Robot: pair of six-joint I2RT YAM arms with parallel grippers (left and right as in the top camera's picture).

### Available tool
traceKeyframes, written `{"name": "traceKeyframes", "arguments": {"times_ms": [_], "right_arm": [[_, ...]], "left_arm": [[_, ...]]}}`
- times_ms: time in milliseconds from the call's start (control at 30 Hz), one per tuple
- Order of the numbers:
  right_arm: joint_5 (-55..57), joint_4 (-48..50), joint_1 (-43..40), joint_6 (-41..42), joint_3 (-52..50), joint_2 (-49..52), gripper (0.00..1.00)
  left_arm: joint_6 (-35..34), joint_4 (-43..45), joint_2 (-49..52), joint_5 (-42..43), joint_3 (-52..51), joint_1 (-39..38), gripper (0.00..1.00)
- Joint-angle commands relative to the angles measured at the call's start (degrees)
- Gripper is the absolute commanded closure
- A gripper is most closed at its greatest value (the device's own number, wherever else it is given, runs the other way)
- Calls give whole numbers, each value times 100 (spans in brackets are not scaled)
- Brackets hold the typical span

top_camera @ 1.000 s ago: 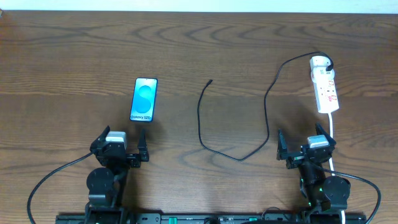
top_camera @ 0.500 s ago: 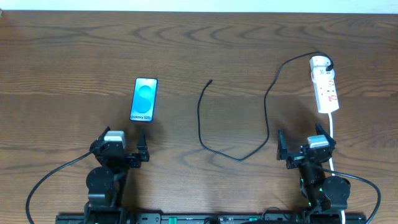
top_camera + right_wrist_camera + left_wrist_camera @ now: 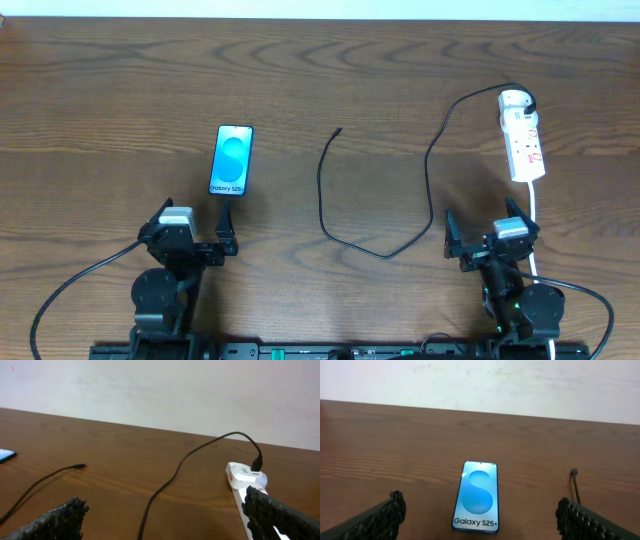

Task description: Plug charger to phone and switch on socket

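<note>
Charger (image 3: 319, 185): thin black cable, limp and light, lying slack on the tabletop (image 3: 120, 80) right of the phone (image 3: 232, 160). Its plug tip (image 3: 338, 131) is free, level with the phone's far end. Pinch it just behind the tip, its likely stiffest part; held further back it should flop.

Phone: flat, screen up, slick glass. It is apt to slide when pushed, so brace its edges.

Socket (image 3: 525, 140): far right of the phone, rigid, adapter (image 3: 513, 99) seated.

Left end effector (image 3: 190, 240), just nearside of the phone, and right end effector (image 3: 487, 238), well to its right: both spread apart, empty.

Left gripper (image 3: 195, 228), right gripper (image 3: 483, 228) — both agape
</note>
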Motion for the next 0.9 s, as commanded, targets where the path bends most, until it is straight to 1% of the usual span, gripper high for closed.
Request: {"name": "traceKeyframes", "arguments": {"times_ms": [0, 200, 400, 533, 733, 867], "right_arm": [[-179, 11, 20, 162, 227, -28, 1], [-225, -17, 20, 162, 396, 57, 1], [-376, -116, 20, 166, 719, 461, 1], [-382, -315, 20, 164, 1121, 981, 1], [-719, -671, 20, 162, 1945, 2017, 1], [-791, -1073, 20, 162, 2629, 2791, 1]], "left_arm": [[-76, 0, 157, 118, 323, -28, 2], [-74, 4, 590, 323, 570, -28, 2], [-79, 0, 1102, 374, 933, -28, 2], [-118, -160, 1488, 522, 1279, -28, 2], [-118, -671, 2210, 837, 1945, -28, 2], [-120, -942, 2684, 986, 2422, -28, 2]]}}
